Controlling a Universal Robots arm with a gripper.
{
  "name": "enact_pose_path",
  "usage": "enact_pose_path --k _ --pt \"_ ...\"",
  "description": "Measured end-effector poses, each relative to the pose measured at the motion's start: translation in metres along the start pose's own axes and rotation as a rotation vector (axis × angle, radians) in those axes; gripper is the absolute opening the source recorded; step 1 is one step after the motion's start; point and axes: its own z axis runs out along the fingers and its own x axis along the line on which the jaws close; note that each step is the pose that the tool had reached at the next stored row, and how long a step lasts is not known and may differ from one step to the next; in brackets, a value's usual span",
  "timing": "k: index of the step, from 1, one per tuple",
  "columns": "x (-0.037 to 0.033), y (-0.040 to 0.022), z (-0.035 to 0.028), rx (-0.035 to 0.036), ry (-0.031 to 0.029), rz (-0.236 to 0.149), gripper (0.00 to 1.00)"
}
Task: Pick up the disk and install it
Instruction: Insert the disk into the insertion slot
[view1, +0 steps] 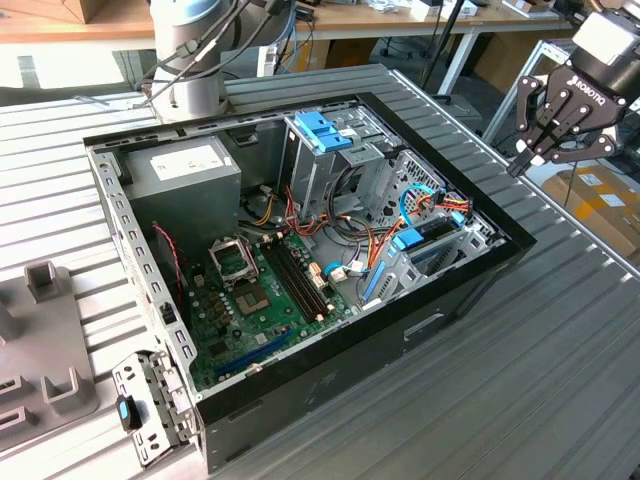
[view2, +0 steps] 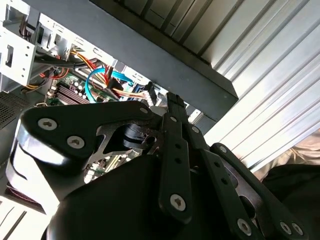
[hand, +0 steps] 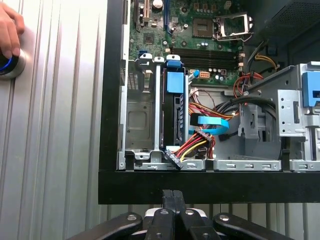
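The disk (hand: 177, 117) stands on edge in a slot of the drive bay inside the open computer case (view1: 460, 290), with its blue rail tab (hand: 175, 82) showing; it appears in the exterior view as the disk (view1: 428, 243) near the case's right-hand corner. My gripper (view1: 523, 160) hangs outside the case, above the ribbed table at the exterior view's right, apart from the disk. Its fingers are shut together with nothing between them, as seen at the gripper (hand: 173, 194) just outside the black case wall and the gripper (view2: 173, 98).
A grey power-supply box (view1: 186, 172), a blue handle on the metal drive cage (view1: 325, 131), the motherboard (view1: 262, 290) and bundled cables (view1: 443, 205) crowd the case. A person's hand (hand: 9, 30) rests on a round button (hand: 7, 66) on the table. A grey fixture (view1: 45, 345) stands at the exterior view's left.
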Motion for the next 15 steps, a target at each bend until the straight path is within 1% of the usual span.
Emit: enact_pose_path --k 4,6,15 --pt "0.0001 -0.0066 -0.0008 -0.0017 0.0000 0.000 0.11" --pt "0.0002 -0.0110 -0.0013 -0.0028 0.0000 0.000 0.11" --pt "0.0002 -0.0113 -0.0013 -0.0028 0.0000 0.000 0.11"
